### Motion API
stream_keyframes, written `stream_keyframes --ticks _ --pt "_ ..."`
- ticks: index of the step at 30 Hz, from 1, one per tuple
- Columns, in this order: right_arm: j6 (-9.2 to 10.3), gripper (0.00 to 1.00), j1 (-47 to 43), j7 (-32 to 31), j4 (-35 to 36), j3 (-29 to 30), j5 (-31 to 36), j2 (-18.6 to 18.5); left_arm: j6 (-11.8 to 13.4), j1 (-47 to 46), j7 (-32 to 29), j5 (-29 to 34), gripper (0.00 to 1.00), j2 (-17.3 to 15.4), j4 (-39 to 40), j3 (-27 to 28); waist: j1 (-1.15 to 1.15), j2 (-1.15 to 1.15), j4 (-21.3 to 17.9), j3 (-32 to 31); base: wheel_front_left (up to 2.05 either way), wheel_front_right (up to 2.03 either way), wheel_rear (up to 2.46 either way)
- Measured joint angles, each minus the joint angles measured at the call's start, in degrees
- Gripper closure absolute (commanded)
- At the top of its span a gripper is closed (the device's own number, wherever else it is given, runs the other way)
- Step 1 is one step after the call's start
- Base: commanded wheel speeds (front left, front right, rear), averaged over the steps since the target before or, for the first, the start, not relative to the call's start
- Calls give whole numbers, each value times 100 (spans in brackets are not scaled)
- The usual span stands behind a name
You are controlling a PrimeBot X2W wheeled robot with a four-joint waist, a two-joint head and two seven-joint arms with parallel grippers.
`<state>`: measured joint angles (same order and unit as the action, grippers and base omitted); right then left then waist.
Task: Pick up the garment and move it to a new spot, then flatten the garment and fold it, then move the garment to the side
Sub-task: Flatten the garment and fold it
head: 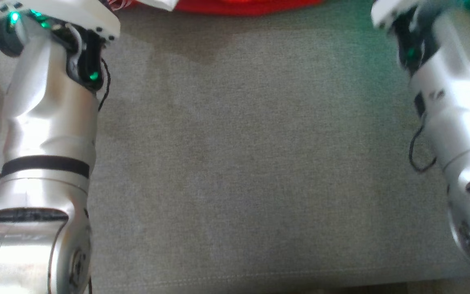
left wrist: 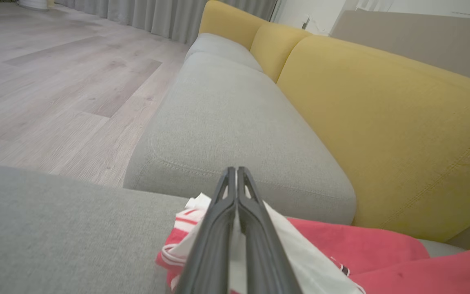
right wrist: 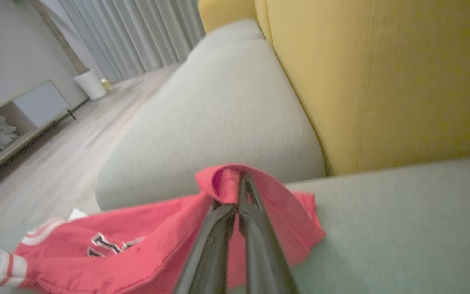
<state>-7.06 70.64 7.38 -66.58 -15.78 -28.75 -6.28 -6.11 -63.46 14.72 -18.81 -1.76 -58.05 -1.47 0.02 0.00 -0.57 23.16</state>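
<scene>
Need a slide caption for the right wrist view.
Right end effector shut on a fold of the red garment over the grey sofa seat, yellow backrest behind.

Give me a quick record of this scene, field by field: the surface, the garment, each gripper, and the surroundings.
surface: grey sofa seat, with a yellow backrest behind it
garment: red with white trim and lettering, crumpled, not yet flattened or folded
left gripper: shut, white part of the fabric apparently pinched between its fingers
right gripper: shut on a red fold draped over its tips
surroundings: wooden floor, grey curtains
</scene>
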Motion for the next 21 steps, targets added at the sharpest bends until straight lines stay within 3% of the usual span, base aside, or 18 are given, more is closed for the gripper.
stream_keyframes --ticks 12,21 --pt "0 100 -1203 461 -29 -654 -500 -10 -53 787 0 64 100 -11 -218 49 -2 0 7 -347 0 0 0" --pt "0 100 -3338 642 753 -970 -876 -241 -96 3311 -2 161 100 -83 1343 252 -2 0 -24 -1068 0 0 0"
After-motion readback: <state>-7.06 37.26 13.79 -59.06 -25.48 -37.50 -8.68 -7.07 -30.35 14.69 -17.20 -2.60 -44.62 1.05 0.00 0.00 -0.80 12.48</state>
